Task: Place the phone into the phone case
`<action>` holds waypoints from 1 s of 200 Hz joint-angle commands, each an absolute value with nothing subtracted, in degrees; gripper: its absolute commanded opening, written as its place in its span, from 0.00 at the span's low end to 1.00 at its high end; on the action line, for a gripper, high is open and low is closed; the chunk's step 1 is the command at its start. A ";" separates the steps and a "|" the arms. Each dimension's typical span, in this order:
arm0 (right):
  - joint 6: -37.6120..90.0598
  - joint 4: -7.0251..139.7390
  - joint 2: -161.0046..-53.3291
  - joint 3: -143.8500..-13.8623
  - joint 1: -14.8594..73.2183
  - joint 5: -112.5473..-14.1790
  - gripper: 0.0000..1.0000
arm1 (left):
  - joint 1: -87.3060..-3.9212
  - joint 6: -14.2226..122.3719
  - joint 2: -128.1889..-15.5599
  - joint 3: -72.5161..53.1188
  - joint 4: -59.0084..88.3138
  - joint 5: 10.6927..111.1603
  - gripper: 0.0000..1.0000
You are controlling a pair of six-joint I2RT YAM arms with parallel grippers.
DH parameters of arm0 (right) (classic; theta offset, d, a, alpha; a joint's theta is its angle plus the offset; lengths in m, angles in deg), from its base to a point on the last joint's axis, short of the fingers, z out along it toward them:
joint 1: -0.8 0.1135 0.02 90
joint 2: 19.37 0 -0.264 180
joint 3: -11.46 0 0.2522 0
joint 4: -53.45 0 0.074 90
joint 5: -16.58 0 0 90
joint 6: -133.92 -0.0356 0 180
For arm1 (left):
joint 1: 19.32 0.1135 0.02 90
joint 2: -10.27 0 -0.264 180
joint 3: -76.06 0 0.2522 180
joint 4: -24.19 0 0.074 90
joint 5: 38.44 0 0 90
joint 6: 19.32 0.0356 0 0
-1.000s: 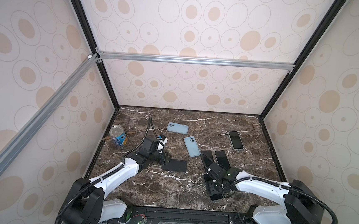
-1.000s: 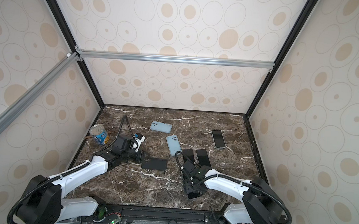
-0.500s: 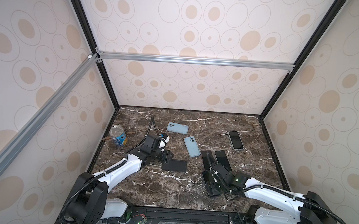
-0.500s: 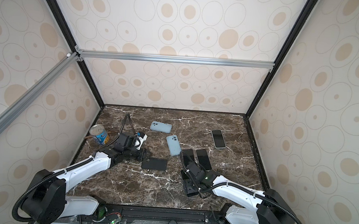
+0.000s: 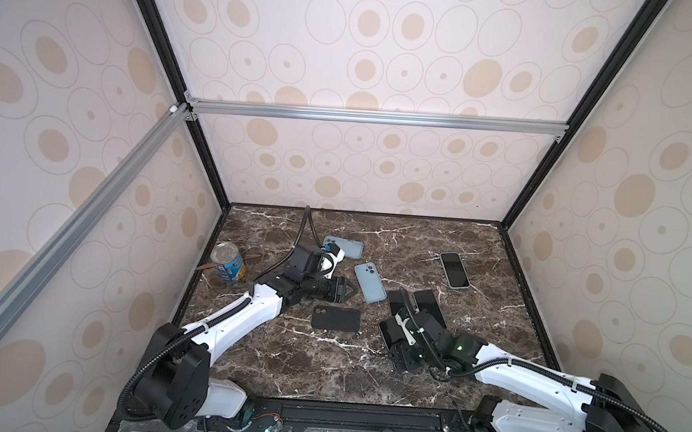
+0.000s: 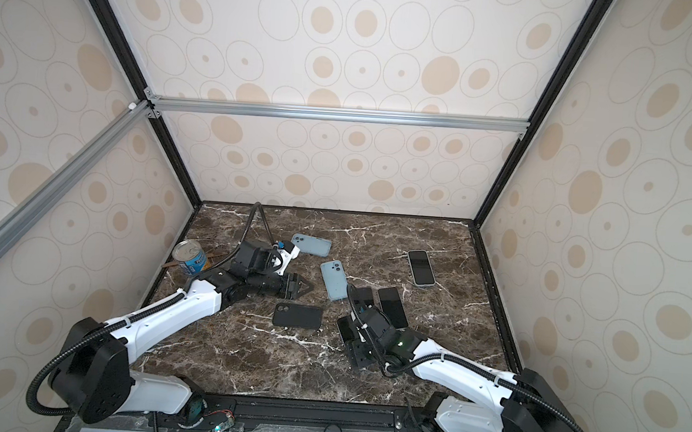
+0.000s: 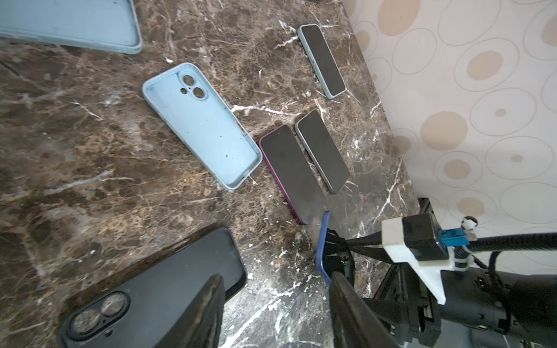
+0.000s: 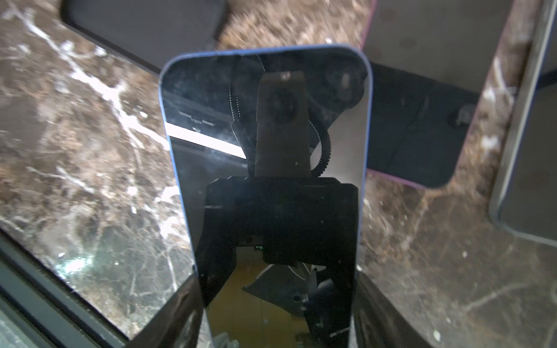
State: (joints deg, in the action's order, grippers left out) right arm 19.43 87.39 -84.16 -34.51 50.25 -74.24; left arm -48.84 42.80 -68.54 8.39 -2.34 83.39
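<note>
Your R gripper [image 8: 277,304] is clamped across the width of the blue-edged phone [image 8: 265,135]. Screen faces the wrist cam and the phone is tilted, not flat, near-right of centre. L gripper [image 5: 347,294]: jaws apart, nothing btwn them, just far of the black case [image 5: 336,319], which lies flat on the marble top [image 5: 304,368]. No finger touches it. Purple-edged phone [image 7: 286,171] and grey-edged phone [image 7: 322,150] lie side by side just far of the R gripper.
</note>
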 commanded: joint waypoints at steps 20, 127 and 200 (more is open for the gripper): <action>25.79 79.25 -83.74 -40.20 50.63 -70.91 0.44 | -51.15 39.87 -71.36 5.00 -6.66 86.30 0.56; 28.54 72.79 -88.86 -44.05 52.43 -68.40 0.43 | -53.43 34.03 -72.13 9.77 2.04 93.83 0.48; 29.84 74.36 -89.92 -46.14 53.13 -70.60 0.43 | -53.59 32.45 -71.93 10.82 2.69 94.45 0.18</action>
